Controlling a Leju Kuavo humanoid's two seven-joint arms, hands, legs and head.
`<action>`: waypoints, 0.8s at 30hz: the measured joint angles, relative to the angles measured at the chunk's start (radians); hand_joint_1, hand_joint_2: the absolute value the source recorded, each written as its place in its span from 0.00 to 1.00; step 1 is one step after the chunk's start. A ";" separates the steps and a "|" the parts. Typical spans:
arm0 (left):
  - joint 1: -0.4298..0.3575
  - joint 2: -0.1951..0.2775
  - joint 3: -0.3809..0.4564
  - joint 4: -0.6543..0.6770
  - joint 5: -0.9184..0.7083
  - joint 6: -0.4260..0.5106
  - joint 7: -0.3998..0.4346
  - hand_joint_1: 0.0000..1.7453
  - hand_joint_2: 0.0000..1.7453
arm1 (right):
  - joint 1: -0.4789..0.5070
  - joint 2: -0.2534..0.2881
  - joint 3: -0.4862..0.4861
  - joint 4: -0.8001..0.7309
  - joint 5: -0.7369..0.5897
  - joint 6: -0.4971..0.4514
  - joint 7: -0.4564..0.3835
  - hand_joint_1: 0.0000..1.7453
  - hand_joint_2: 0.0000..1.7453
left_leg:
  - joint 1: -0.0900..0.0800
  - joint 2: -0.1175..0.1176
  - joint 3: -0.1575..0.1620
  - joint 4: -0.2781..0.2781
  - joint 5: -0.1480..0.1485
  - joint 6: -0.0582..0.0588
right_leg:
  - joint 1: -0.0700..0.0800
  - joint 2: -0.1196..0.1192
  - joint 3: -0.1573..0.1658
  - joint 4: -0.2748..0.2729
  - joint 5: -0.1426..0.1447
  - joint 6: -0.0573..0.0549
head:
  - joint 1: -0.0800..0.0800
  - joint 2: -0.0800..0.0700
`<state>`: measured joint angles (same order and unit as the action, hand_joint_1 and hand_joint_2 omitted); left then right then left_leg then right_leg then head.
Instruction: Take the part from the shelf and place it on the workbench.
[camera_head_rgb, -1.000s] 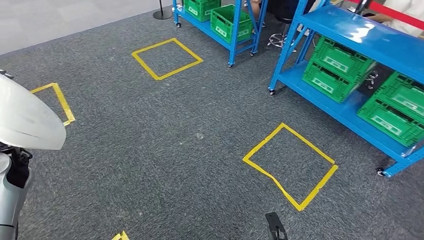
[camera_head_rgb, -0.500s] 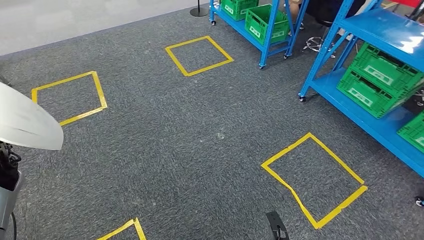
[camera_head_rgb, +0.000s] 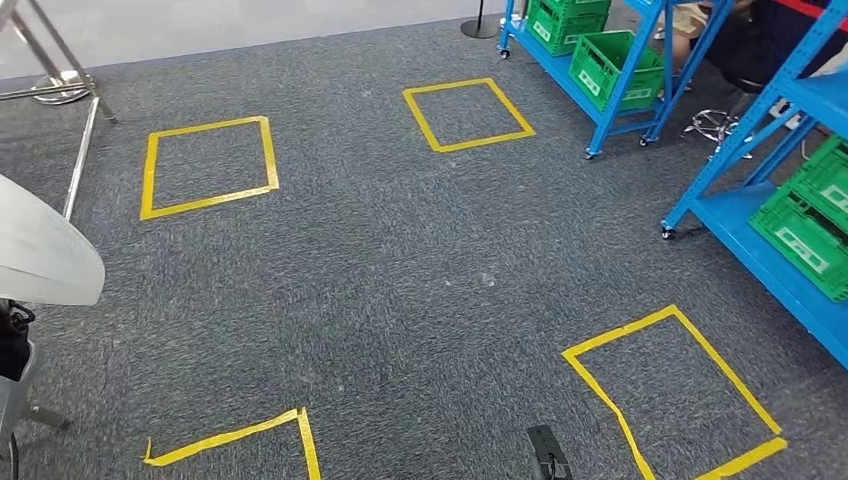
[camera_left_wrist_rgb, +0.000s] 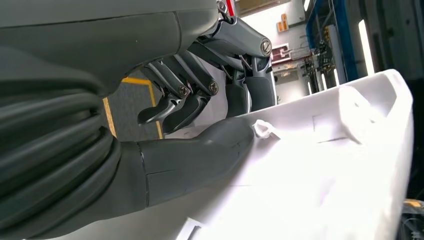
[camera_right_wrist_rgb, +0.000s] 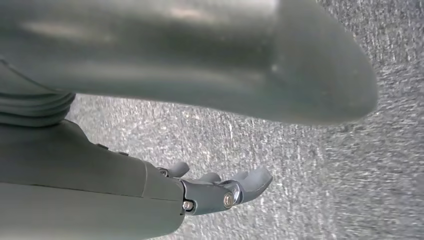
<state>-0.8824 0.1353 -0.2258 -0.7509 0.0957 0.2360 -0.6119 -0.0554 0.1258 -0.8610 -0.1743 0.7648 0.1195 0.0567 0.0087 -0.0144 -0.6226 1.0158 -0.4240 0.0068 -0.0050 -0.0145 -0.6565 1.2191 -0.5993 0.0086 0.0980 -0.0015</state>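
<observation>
We judged this to be the carrying step: the white part (camera_left_wrist_rgb: 320, 165) was already off the shelf and in our left hand (camera_left_wrist_rgb: 210, 115), the thick thumb lying over its edge and the dark fingers behind the rim on the outer side. In the head view the part (camera_head_rgb: 40, 250) showed as a pale curved shell at the left edge of the frame. Our right hand (camera_right_wrist_rgb: 220, 192) hung over the grey carpet (camera_head_rgb: 400, 280) with nothing in it, its fingers loosely extended and apart. Blue shelves (camera_head_rgb: 790, 270) with green crates (camera_head_rgb: 805, 225) stood at the right edge, and yellow tape squares (camera_head_rgb: 205, 165) marked the floor. No surface was visible, so the next move called for finding the workbench while holding the part steady.
</observation>
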 joint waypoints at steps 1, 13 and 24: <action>0.000 -0.002 0.000 0.002 0.000 -0.001 0.000 1.00 1.00 | 0.001 0.000 -0.001 0.000 0.000 0.000 0.000 0.00 0.00 | 0.000 -0.012 -0.002 0.000 0.001 0.000 | -0.001 0.006 -0.030 0.061 -0.021 0.002 | 0.001 0.000; -0.016 0.006 0.007 0.026 0.000 0.002 -0.011 1.00 1.00 | -0.002 0.004 -0.008 0.000 -0.001 -0.007 -0.003 0.00 0.00 | 0.005 -0.066 -0.050 0.045 -0.008 -0.053 | -0.010 0.041 0.080 -0.197 0.123 -0.036 | -0.005 0.000; -0.009 0.022 0.016 0.030 -0.004 0.000 -0.018 1.00 1.00 | 0.000 0.005 -0.011 0.000 0.008 0.001 -0.005 0.00 0.00 | -0.017 0.084 0.010 0.013 -0.021 -0.031 | 0.015 -0.093 0.074 -0.185 0.114 -0.039 | -0.011 0.000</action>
<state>-0.8912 0.1577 -0.2102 -0.7210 0.0917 0.2364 -0.6304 -0.0559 0.1305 -0.8724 -0.1743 0.7732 0.1205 0.0521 -0.0085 0.0701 -0.6123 1.0290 -0.4447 -0.0240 0.0101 -0.1074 -0.5823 1.0341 -0.4854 -0.0302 0.0872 -0.0015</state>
